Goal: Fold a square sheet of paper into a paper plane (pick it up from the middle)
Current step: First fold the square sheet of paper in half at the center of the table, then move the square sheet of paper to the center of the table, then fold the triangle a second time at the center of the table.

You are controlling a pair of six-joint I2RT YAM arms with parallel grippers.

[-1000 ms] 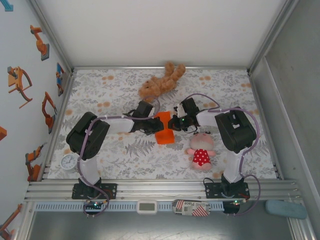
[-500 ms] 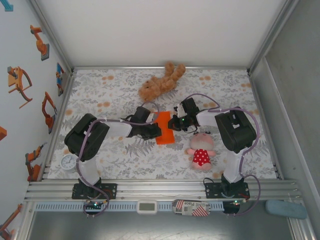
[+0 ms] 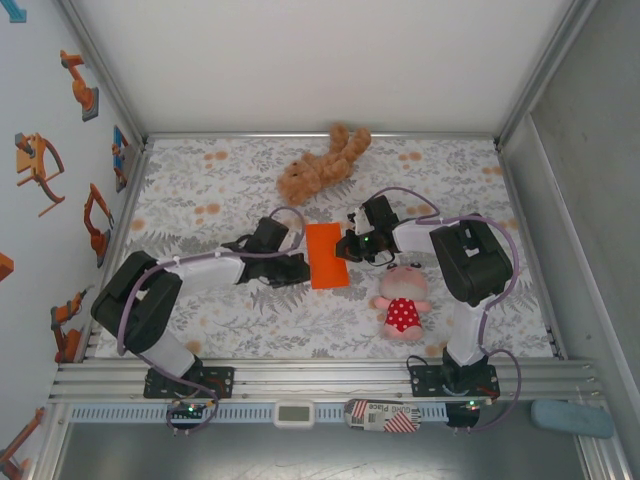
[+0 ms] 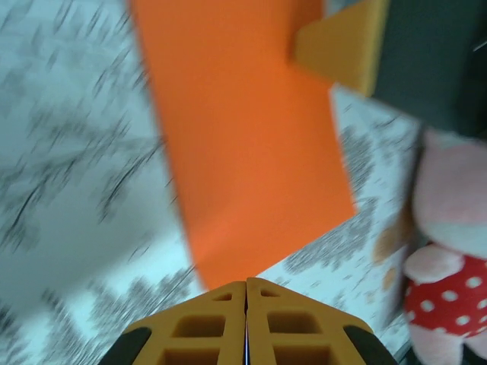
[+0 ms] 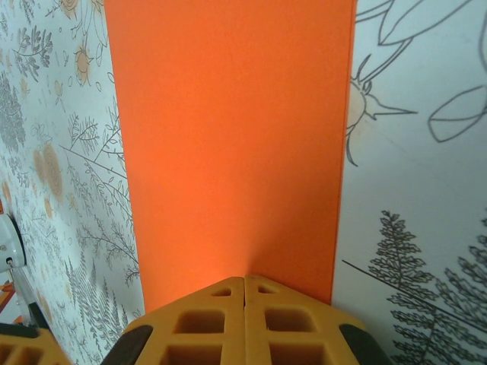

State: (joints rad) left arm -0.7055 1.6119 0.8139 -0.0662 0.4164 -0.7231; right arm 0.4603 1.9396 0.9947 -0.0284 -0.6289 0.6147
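The square sheet of paper [image 3: 326, 255] lies flat at the table's middle as a narrow bright orange rectangle; no paper plane shape is in view. My left gripper [image 3: 302, 265] is shut just off the sheet's left edge. In the left wrist view its closed tips [image 4: 246, 283] meet the near corner of the paper [image 4: 243, 137], and one finger of the right gripper [image 4: 342, 46] rests at the paper's far edge. My right gripper [image 3: 345, 248] is shut at the sheet's right edge. In the right wrist view its closed tips [image 5: 243, 278] press down on the paper [image 5: 228, 137].
A brown plush bear [image 3: 322, 165] lies behind the paper. A pink doll in a red dress [image 3: 402, 300] sits right of it, close to the right arm, and shows as the doll [image 4: 449, 251] in the left wrist view. A white round clock [image 3: 138, 325] sits at the near left.
My left arm has drawn back to the left, its gripper sliding off the sheet to its left edge. The paper now lies flat. The right arm has not moved.
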